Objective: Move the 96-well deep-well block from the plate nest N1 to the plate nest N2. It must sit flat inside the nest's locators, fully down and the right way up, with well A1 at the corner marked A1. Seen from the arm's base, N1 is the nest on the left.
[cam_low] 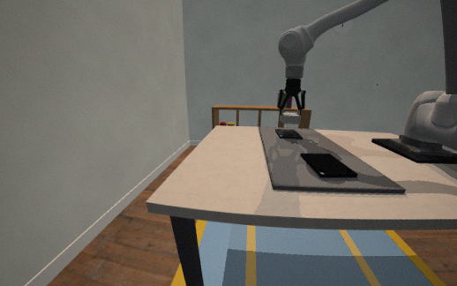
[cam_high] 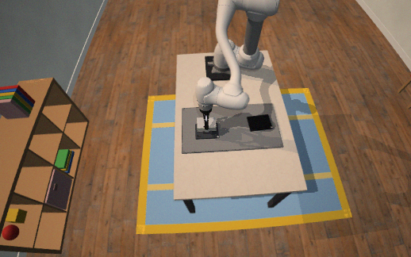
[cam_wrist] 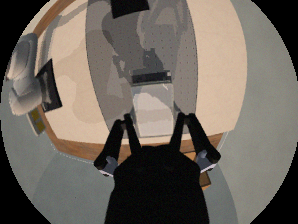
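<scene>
The white 96-well deep-well block (cam_high: 203, 124) hangs between my gripper's (cam_high: 206, 128) fingers, which are shut on it. It is held level, a little above the black plate nest (cam_high: 206, 134) at the left end of the grey deck plate (cam_high: 234, 136) in the top view. In the exterior view the block (cam_low: 289, 116) hovers clear above the far nest (cam_low: 288, 133). The other black nest (cam_high: 259, 123) is empty; it is the near one (cam_low: 328, 165) in the exterior view. In the wrist view the block (cam_wrist: 153, 106) sits between the two fingers, and its A1 corner cannot be made out.
The arm's base (cam_high: 222, 65) stands on a black plate at the back of the table. A wooden shelf (cam_high: 36, 166) with coloured items stands off the table to the left. A yellow-edged blue floor mat (cam_high: 238, 210) lies under the table.
</scene>
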You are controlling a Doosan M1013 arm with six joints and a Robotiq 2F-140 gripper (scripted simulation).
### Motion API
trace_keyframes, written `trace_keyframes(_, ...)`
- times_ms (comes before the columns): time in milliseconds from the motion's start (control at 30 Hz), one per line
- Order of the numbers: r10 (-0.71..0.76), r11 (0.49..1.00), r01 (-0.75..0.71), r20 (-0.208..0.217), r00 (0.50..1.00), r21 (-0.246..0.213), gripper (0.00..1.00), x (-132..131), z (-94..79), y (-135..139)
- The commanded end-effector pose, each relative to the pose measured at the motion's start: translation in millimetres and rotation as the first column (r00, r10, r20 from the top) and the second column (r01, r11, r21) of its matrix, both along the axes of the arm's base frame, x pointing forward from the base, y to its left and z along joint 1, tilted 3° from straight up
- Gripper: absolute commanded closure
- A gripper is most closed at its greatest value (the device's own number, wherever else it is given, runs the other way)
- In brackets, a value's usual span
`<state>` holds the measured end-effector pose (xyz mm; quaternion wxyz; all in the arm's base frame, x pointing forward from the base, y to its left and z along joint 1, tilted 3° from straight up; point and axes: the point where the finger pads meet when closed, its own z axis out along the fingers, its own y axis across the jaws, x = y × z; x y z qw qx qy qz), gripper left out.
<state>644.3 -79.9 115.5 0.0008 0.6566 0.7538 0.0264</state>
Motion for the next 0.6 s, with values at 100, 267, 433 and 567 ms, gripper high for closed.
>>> trace_keyframes(100,0.0,1.0,0.0,0.0,1.0,0.0,1.0,0,-8.5,0)
trace_keyframes(267,0.0,1.0,0.0,0.0,1.0,0.0,1.0,1,-16.8,1)
trace_keyframes(433,0.0,1.0,0.0,0.0,1.0,0.0,1.0,1,-21.8,1)
trace_keyframes(567,0.0,1.0,0.0,0.0,1.0,0.0,1.0,1,-28.4,1)
